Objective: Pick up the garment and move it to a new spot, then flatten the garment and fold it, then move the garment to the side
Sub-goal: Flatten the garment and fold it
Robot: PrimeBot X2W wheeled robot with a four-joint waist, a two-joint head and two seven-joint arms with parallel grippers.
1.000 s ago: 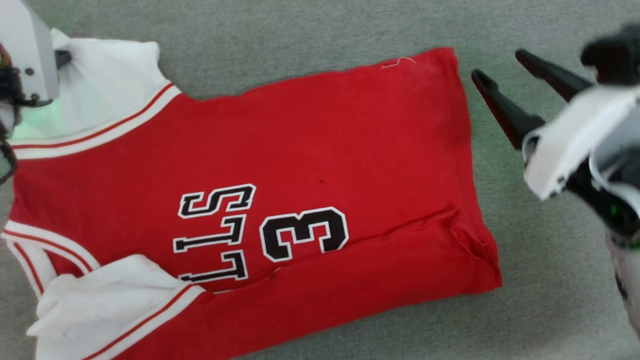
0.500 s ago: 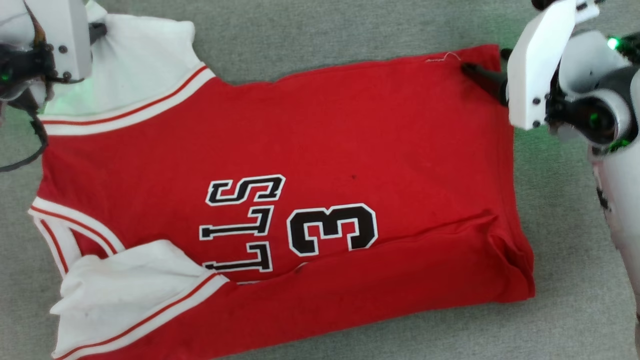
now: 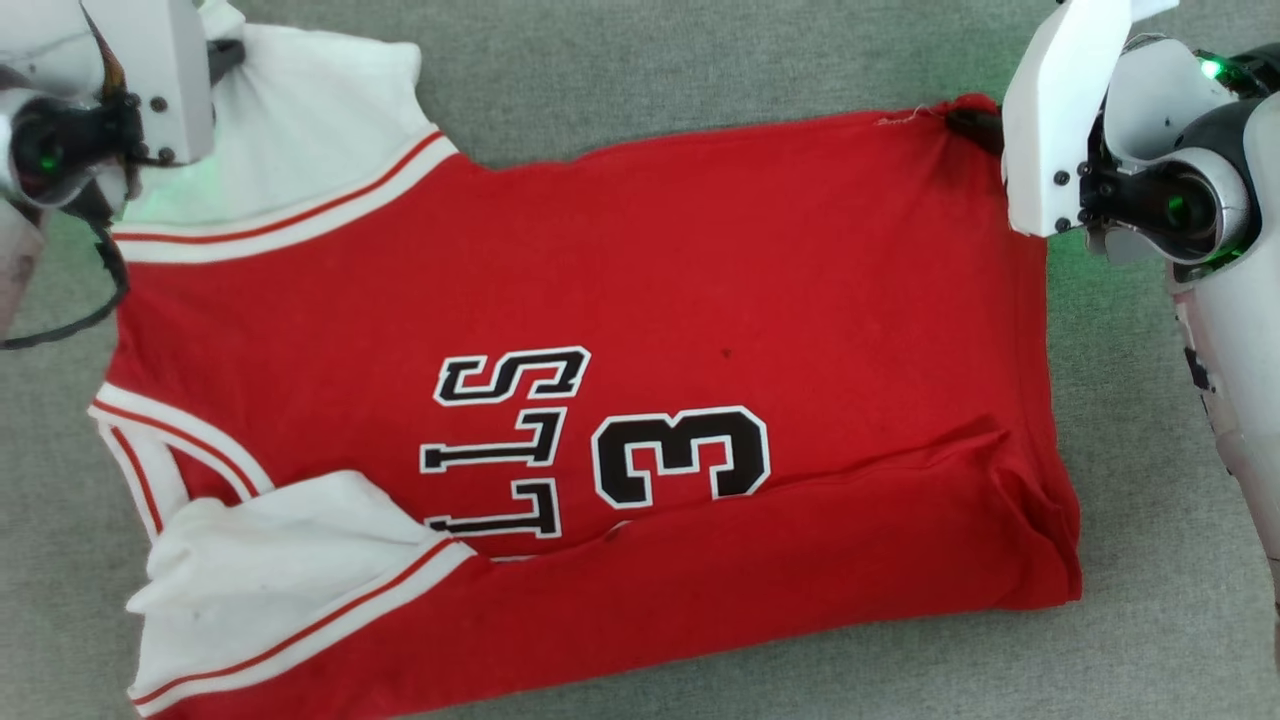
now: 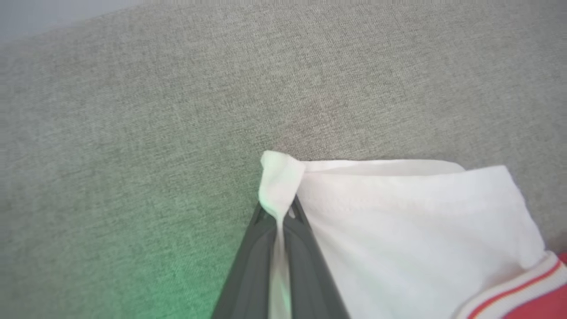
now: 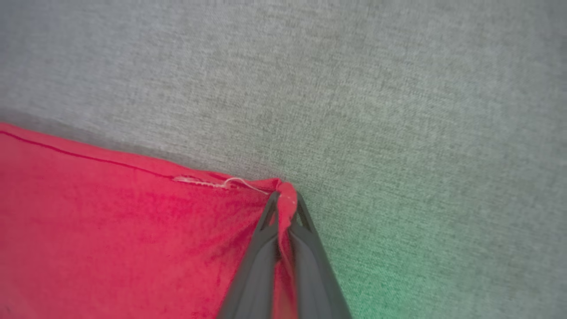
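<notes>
The garment (image 3: 640, 300), a red jersey with white sleeves, striped trim and black lettering, lies spread on the grey cloth surface, its near long edge folded over. My left gripper (image 4: 280, 212) is shut on the corner of the far white sleeve (image 4: 398, 221), at the upper left of the head view (image 3: 215, 55). My right gripper (image 5: 283, 204) is shut on the far corner of the red hem (image 5: 133, 221), at the upper right of the head view (image 3: 975, 125). Both corners are pinched and bunched between the dark fingers.
Grey woven fabric (image 3: 700, 60) covers the whole surface around the garment. A dark cable (image 3: 90, 310) hangs from my left wrist. My right pale forearm (image 3: 1230, 380) runs down the right edge.
My right gripper came in from the right, reached the hem's far corner and shut on it. The head camera shifted, so the garment sits further right. The left grip holds as before.
</notes>
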